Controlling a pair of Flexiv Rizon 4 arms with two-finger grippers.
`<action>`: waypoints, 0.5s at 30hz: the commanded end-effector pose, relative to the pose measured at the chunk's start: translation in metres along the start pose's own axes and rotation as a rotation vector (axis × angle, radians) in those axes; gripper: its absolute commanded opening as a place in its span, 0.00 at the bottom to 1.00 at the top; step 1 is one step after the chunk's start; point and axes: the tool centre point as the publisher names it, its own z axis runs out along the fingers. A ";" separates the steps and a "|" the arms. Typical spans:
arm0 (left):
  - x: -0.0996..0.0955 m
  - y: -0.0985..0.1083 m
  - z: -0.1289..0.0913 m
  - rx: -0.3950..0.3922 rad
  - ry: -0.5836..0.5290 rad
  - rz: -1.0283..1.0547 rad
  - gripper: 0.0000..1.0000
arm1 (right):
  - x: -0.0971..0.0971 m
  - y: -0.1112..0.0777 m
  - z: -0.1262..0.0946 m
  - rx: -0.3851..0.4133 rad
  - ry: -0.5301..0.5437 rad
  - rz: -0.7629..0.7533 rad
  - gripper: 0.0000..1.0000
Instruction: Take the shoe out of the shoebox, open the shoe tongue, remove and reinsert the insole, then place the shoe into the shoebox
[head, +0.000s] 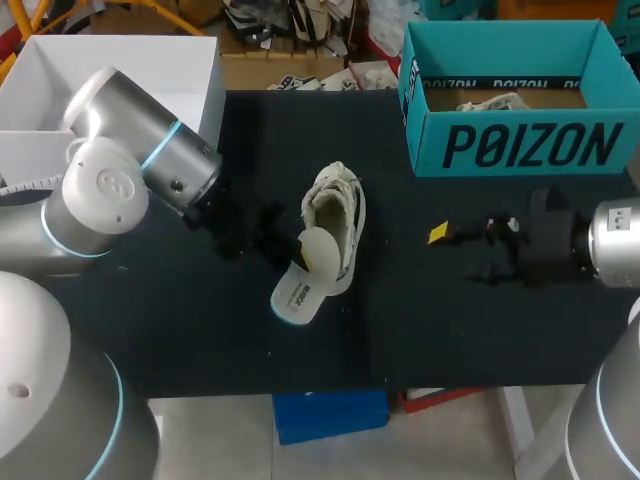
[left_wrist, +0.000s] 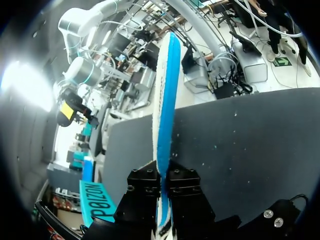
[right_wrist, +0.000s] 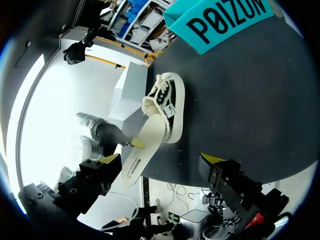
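Pinches the insole (head: 303, 278) on its edge in the left claw (head: 296, 256), with that arm reaching in low from the left

Holds the right claw (head: 456, 252) wide open with nothing in it, well above the table at the right side

Has the shoe (head: 337, 212) resting mid-table (head: 200, 330), right by the insole, outside the teal shoebox (head: 520, 142) at the far right corner

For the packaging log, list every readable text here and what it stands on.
"POIZON": large black letters on the teal shoebox, front wall.
Strip of print on the teal shoebox's inner back wall: "POIZON", repeated.
Print on the insole: too blurred to read.
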 end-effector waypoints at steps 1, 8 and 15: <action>-0.002 0.011 0.005 0.017 0.004 -0.005 0.00 | 0.000 0.000 -0.001 0.001 0.001 0.000 1.00; -0.006 0.021 0.009 0.036 -0.008 -0.001 0.00 | 0.000 0.000 -0.001 0.001 0.001 0.000 1.00; -0.008 0.029 0.013 0.031 -0.003 -0.001 0.00 | 0.000 0.000 -0.001 0.001 0.001 0.000 1.00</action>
